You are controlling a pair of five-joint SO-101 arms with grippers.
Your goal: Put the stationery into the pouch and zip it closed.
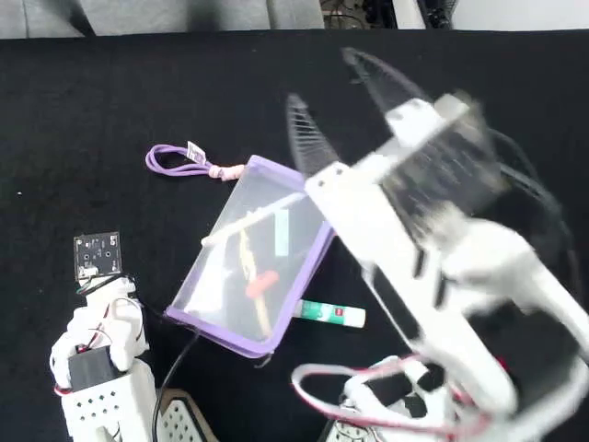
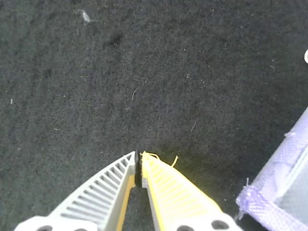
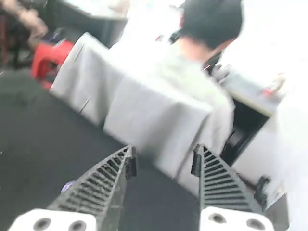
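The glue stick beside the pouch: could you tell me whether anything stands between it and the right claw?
Nothing visible does. The glue stick lies uncovered on the table at the pouch's edge; the right claw, open, is held high above the table, pointing away from it.

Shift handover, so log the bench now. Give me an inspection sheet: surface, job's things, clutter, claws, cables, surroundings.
Surface: black cloth, lying flat.
Job's things: clear pouch with purple trim lying flat, yellow and red stationery inside; green-and-white tube outside, at its edge; zip state unclear.
Clutter: nothing seen.
Claws: left claw shut, low over the cloth by a pouch corner; right claw open, raised, empty.
Cables: red and white leads at the right arm's base.
Surroundings: grey draped cloth beyond the table.
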